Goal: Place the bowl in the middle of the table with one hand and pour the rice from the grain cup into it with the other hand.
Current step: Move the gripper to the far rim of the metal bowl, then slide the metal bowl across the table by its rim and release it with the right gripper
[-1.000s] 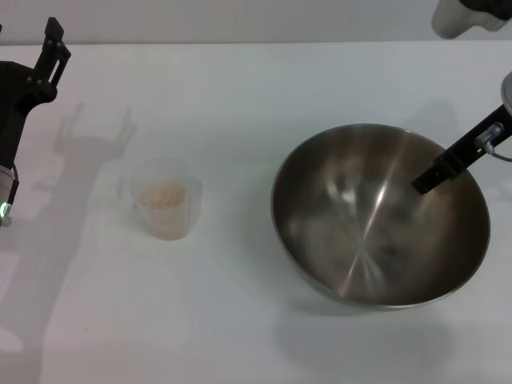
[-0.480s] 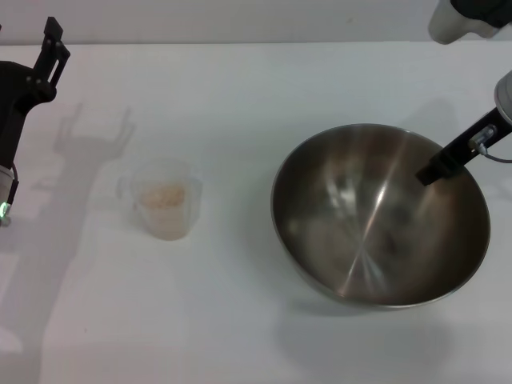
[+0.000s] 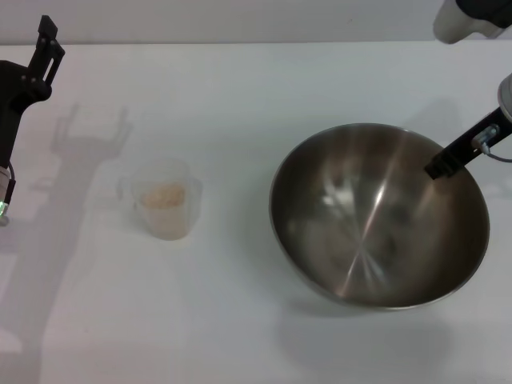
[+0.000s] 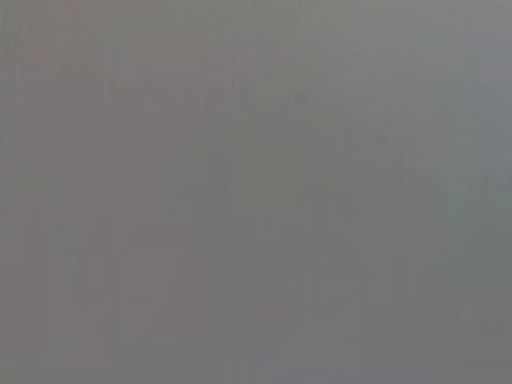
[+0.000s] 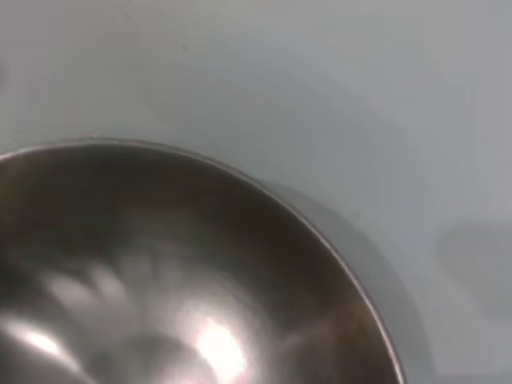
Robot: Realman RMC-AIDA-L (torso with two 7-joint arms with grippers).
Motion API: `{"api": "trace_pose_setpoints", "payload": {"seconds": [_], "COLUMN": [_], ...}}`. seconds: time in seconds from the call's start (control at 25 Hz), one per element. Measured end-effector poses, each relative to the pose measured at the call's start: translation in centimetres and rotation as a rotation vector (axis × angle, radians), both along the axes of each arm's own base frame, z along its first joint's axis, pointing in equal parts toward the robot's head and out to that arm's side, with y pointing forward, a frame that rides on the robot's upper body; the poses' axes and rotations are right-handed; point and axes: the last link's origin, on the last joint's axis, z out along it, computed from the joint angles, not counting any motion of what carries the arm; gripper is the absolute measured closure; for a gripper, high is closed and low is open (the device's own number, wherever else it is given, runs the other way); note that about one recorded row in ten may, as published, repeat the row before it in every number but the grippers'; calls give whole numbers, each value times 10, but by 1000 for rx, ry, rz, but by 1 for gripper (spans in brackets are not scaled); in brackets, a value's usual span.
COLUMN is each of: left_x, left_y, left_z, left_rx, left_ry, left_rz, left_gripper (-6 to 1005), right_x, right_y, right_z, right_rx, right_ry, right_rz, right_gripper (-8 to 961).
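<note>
The steel bowl [image 3: 380, 214] stands on the white table [image 3: 240, 88], right of the middle; it also fills the lower part of the right wrist view [image 5: 160, 280]. It looks empty. The clear grain cup [image 3: 166, 200] stands upright left of the middle, with rice [image 3: 162, 195] in its bottom. My right gripper [image 3: 448, 160] hangs over the bowl's far right rim. One thin black finger [image 3: 460, 150] shows, closing on the rim. My left gripper [image 3: 44, 52] is raised at the far left, behind and left of the cup; its shadow shows two prongs apart. The left wrist view shows only grey.
A white rounded part of the robot [image 3: 460, 18] shows at the top right corner. The left gripper's shadow [image 3: 92, 128] falls on the table left of the cup. The table's far edge [image 3: 240, 42] runs along the top.
My right gripper's finger has drawn back up and to the right, out of the bowl's inside toward its rim. My left gripper has hardly moved. Bowl and cup have not moved.
</note>
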Motion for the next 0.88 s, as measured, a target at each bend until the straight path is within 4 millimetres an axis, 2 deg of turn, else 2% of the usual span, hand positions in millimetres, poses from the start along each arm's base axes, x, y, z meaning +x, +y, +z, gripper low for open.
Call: {"api": "trace_pose_setpoints", "payload": {"seconds": [0.36,0.64,0.88], "left_x": [1,1,1], "left_y": [0,1,2], "left_z": [0,1,2], "left_rx": [1,3,7], "left_ry": [1,2,5], "left_rz": [-2,-3,-2], "left_gripper": [185,185,185], "right_x": [-11,-26,-36], "right_y": [10,10,8], "right_z": [24,28,24], "right_rx": [112,104,70], "right_ry": [93,191,246], "right_rz": [54,137,200], "right_gripper": [871,934,936]}}
